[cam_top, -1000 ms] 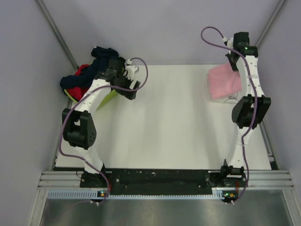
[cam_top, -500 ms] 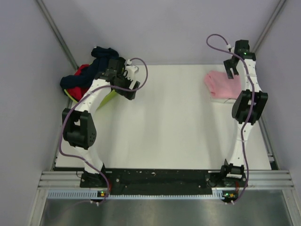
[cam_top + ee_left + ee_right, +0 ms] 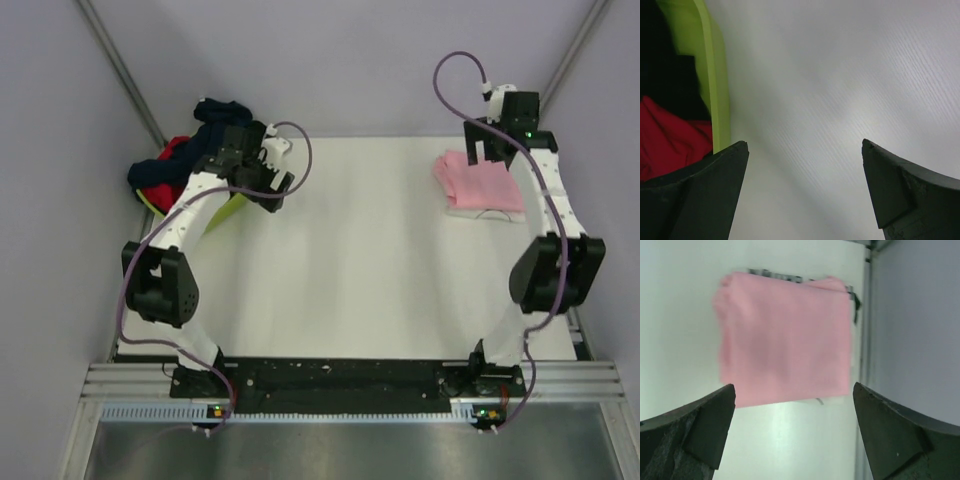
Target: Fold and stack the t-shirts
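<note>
A folded light-pink t-shirt (image 3: 478, 178) lies at the far right of the table, on top of a white t-shirt (image 3: 490, 212) whose edge shows at its near side. In the right wrist view the pink t-shirt (image 3: 785, 337) lies flat, with black lettering of the white t-shirt (image 3: 856, 301) peeking out past its edges. My right gripper (image 3: 497, 148) (image 3: 794, 386) hangs open above the pink shirt, holding nothing. My left gripper (image 3: 264, 186) (image 3: 804, 142) is open over bare table beside the basket, nothing between its fingers.
A lime-green basket (image 3: 232, 208) (image 3: 715, 75) stands at the far left with a heap of dark blue and red clothes (image 3: 172, 165) on it. Grey walls close in the table's back and both sides, and the right wall (image 3: 920, 330) is close to the stack.
My right gripper has opened and let go of the pink t-shirt, which has settled flat onto the white one. The right arm has drawn up and back, and the left arm has shifted slightly.
</note>
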{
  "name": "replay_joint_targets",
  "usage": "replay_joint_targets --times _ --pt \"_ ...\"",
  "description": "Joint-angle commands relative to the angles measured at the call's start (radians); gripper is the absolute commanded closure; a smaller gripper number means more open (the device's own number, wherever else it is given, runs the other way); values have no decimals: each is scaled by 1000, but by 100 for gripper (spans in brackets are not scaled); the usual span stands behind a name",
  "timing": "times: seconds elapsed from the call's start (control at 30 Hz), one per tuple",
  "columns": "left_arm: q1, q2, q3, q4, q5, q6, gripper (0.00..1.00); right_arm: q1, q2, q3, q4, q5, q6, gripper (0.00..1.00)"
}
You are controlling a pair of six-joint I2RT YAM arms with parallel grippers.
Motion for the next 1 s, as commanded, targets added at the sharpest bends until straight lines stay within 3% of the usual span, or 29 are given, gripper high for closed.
replay_joint_targets --times 0.0,0.23,0.4,0.53,0.63,0.77,0.87,0.97 --pt "-3 -115 -79 63 -16 -10 1 51 -339 -340 330 -406 104 1" --pt "17 -224 -314 213 0 -79 1 68 -634 -802 624 -567 263 1" --pt "60 -389 -686 633 -67 -130 1 96 -783 -1074 770 -536 295 1" --pt "86 -537 -989 1033 -114 -206 1 96 -904 -1275 885 -415 354 1" --pt "86 -554 -1136 1258 -217 -288 1 96 -995 -1427 1022 -299 371 1" --pt "86 -536 -1210 1389 -225 -308 1 96 -1053 -1591 1183 -144 366 1" --pt "86 -488 -1230 1478 -242 -317 1 96 -1015 -1689 1321 -142 358 1" --pt "91 -470 -1206 1453 -262 -337 1 96 -943 -1758 1480 -162 391 1"
